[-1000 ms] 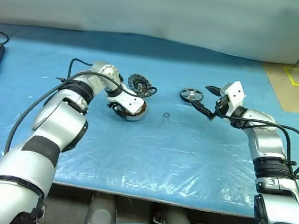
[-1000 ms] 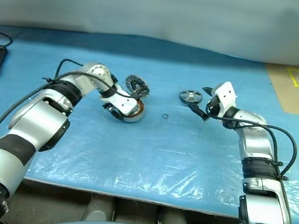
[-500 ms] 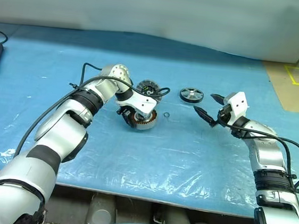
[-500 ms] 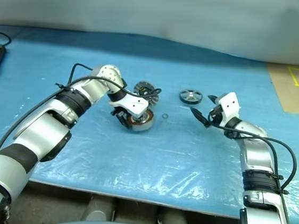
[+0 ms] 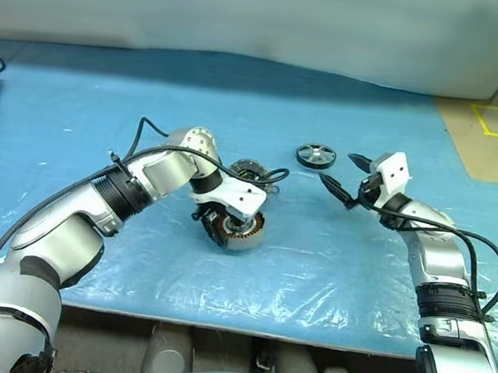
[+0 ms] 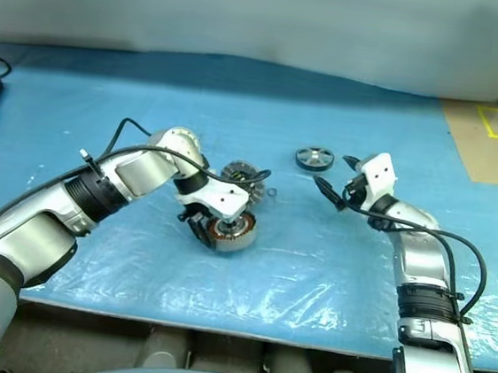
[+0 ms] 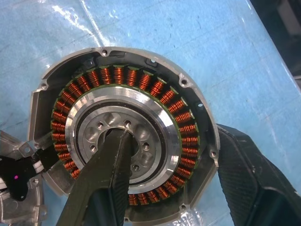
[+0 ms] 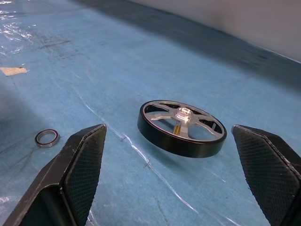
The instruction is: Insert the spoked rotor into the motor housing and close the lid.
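While the left gripper [image 5: 225, 222] is clamping its jaws across the round silver motor housing [image 7: 123, 136] with copper windings on the blue tabletop [image 5: 331, 257], the right gripper [image 8: 174, 174] is hovering, jaws wide apart, near the flat black spoked rotor [image 8: 181, 127].

Lid [image 7: 11, 207] cut off at the left wrist view's corner; part of motor housing [image 7: 117, 61] centre hidden behind a black finger [image 7: 101, 183].
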